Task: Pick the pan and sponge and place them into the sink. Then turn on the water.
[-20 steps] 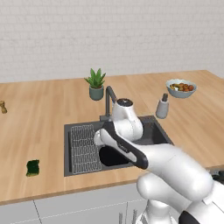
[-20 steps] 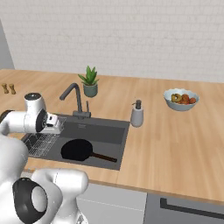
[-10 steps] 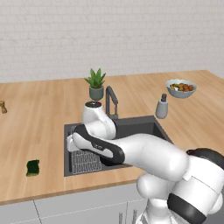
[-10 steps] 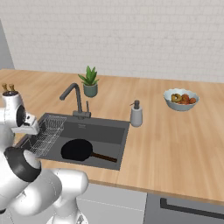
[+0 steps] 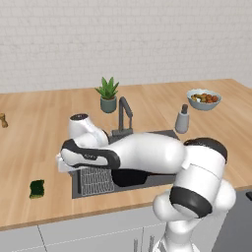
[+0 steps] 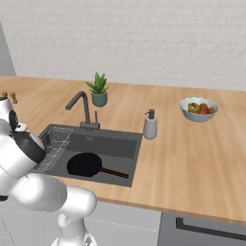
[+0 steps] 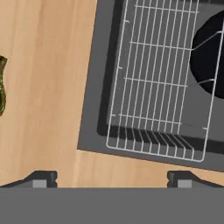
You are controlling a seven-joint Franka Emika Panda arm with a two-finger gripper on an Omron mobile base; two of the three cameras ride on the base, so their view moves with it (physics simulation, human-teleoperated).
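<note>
The black pan [image 6: 84, 164] lies flat in the sink [image 6: 122, 146], its thin handle pointing to the right. In the hand view the pan [image 7: 210, 57] shows partly under the wire rack [image 7: 162, 87]. The green sponge [image 5: 37, 188] rests on the wooden counter left of the sink and peeks in at the hand view's left edge [image 7: 1, 85]. My gripper [image 7: 111, 179] is open with nothing between its fingers. It hovers over the sink's front left corner [image 7: 94, 109], to the right of the sponge. No water comes from the faucet [image 5: 123, 110].
Behind the sink stands a potted plant [image 5: 108, 93]. A soap dispenser [image 5: 183, 119] is at its right rim, and a fruit bowl [image 5: 203, 98] lies further right. A small shaker [image 5: 4, 119] stands at the far left. My arm [image 5: 142, 152] spans the sink.
The arm has swung left from over the middle of the sink to its left edge, nearer the sponge. Pan and sponge have stayed put.
</note>
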